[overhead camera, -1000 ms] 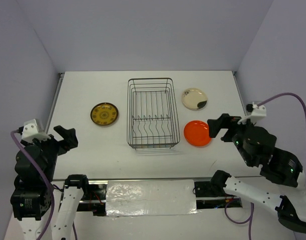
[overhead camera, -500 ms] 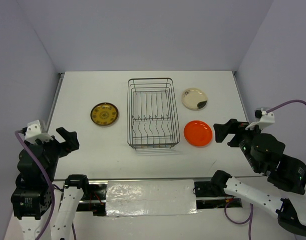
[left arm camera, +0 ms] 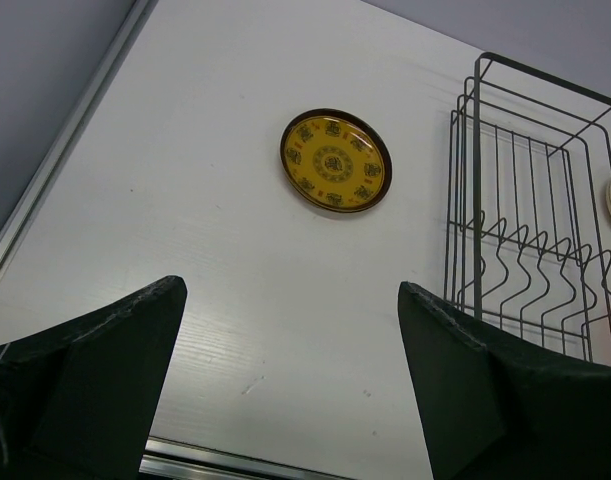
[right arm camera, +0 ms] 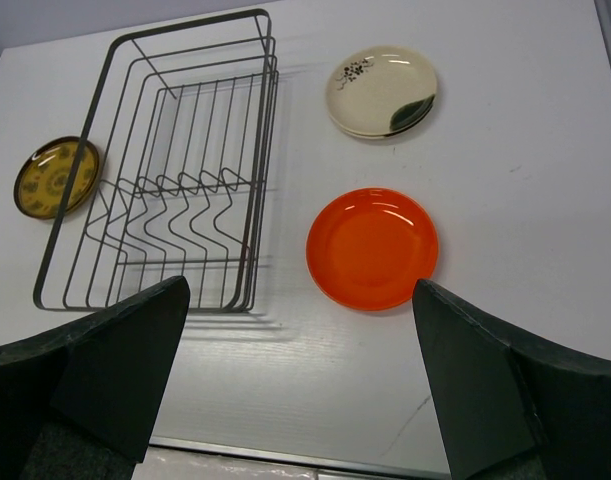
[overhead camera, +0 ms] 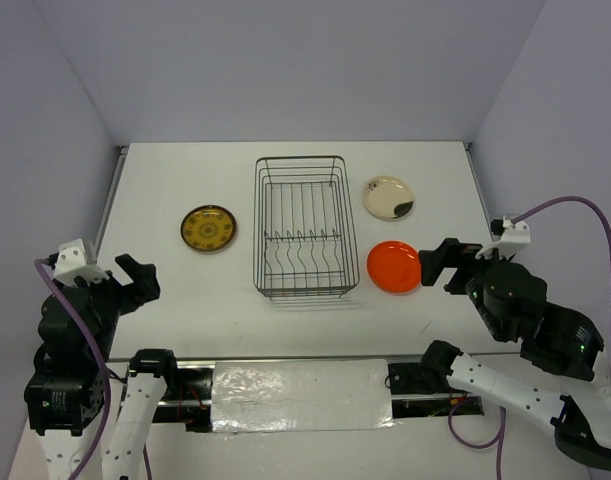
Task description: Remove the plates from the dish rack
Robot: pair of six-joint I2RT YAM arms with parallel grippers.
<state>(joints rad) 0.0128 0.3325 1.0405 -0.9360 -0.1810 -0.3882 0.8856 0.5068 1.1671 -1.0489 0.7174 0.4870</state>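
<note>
The dark wire dish rack (overhead camera: 303,228) stands mid-table with no plates in it; it also shows in the left wrist view (left arm camera: 535,220) and the right wrist view (right arm camera: 165,180). A brown-yellow patterned plate (overhead camera: 208,228) (left arm camera: 335,160) (right arm camera: 55,177) lies left of the rack. A cream plate with a dark blotch (overhead camera: 389,197) (right arm camera: 382,91) and an orange plate (overhead camera: 395,266) (right arm camera: 372,247) lie right of it. My left gripper (overhead camera: 135,281) (left arm camera: 290,400) is open and empty, raised near the left front. My right gripper (overhead camera: 437,264) (right arm camera: 300,390) is open and empty, raised just right of the orange plate.
The white table (overhead camera: 285,310) is walled by pale purple panels on three sides. A metal rail (overhead camera: 110,200) runs along its left edge. A plastic-covered strip (overhead camera: 300,392) lies along the near edge between the arm bases.
My right gripper swung right, away from the orange plate, then came back a little toward it. My left gripper shifted slightly lower. The plates and rack have not moved.
</note>
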